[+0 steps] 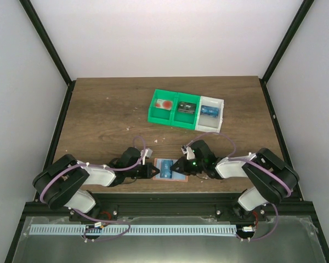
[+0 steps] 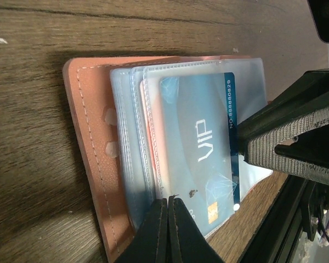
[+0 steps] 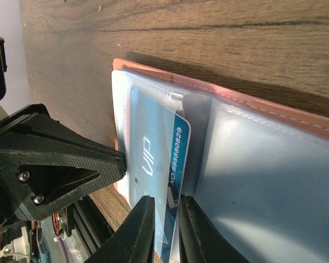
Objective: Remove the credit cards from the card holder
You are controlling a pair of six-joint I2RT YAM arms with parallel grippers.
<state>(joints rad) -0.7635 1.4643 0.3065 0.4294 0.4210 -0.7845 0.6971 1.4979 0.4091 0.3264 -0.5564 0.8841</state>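
The salmon-pink card holder (image 1: 178, 177) (image 2: 88, 137) (image 3: 252, 101) lies open and flat near the table's front edge, its clear sleeves facing up. A light-blue credit card (image 1: 166, 167) (image 2: 200, 148) (image 3: 153, 159) marked VIP sticks partly out of one sleeve. My left gripper (image 1: 153, 171) (image 2: 168, 201) is shut, with its tips resting on the sleeves at the holder's left side. My right gripper (image 1: 179, 166) (image 3: 167, 205) stands slightly open. Its fingers straddle the card's exposed edge with a gap on either side of the thin card.
A green bin (image 1: 172, 109) and a white bin (image 1: 211, 112) holding small red, black and blue items stand at the back centre. Wooden tabletop (image 1: 98, 120) surrounds the holder. The black frame rail (image 1: 164, 208) runs just in front of it.
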